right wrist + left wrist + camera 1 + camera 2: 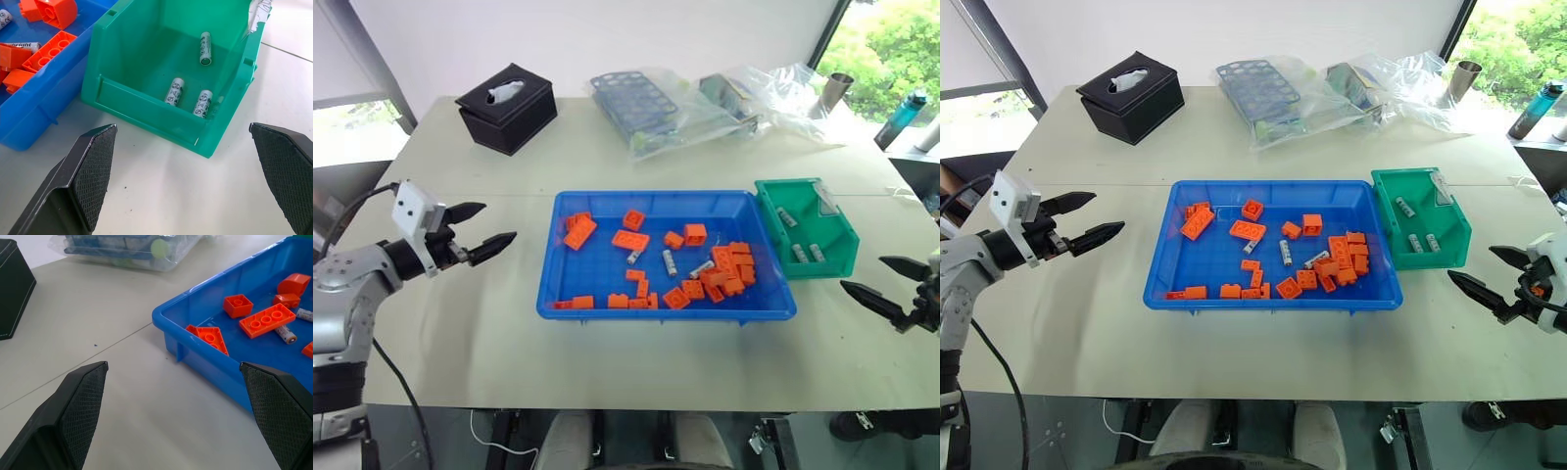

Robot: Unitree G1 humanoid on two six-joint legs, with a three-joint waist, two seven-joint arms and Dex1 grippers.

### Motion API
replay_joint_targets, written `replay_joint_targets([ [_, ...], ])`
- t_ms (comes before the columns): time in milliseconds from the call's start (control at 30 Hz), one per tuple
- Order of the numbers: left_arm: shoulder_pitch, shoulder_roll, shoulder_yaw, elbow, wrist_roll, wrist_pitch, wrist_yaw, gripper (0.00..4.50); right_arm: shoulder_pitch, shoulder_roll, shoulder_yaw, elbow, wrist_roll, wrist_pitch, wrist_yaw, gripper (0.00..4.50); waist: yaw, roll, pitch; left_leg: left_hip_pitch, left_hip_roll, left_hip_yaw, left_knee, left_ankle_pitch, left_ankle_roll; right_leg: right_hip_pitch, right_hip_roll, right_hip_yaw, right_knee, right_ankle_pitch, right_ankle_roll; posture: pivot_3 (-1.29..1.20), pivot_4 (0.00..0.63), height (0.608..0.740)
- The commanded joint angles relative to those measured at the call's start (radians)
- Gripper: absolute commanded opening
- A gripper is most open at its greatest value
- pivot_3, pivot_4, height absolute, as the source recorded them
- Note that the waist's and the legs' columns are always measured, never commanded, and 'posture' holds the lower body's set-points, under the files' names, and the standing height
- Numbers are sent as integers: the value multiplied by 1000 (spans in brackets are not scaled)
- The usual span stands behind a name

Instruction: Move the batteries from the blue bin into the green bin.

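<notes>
Your left pincer (478, 229) hangs wide open and empty over the bare surface (460, 323), beside the blue bin (566, 305) on its left. Your right pincer (1489, 277) is also spread wide and empty, near the green bin (1457, 247) on its right.

The blue bin sits mid-surface, with the green bin touching its right end. Orange bricks (628, 240) are scattered across the blue floor.

Three batteries (670, 261) are left in the blue bin, all near its middle: one has its long axis running roughly front to back, and two (634, 257) (701, 268) lie slanted. Three more (203, 103) already rest in the green bin, two side by side at the near wall and one (205, 48) farther back, all lying flat.

Risks, as a judgement: bricks crowd the right-hand slanted battery, so you may pinch a brick with it. The cylinders roll if you close across their ends, so grip across the long axis. Watch the bin rim on the reach in.
</notes>
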Motion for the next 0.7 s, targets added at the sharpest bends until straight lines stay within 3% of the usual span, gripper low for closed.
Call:
replay_joint_targets([
  [33,-18,9,22,-13,-1,-10,5,4500,9,2,-36,-38,-1,-12,-9,4472,0,0,0,0,0,0,0,0,0,0,0,0,0,0,0,0,150,716],
  [700,-10,-12,29,-55,-29,18,37,4500,-62,-41,7,-5,-14,-10,-1,4472,0,0,0,0,0,-1,0,0,-1,1,0,-1,0,0,0,0,150,716],
])
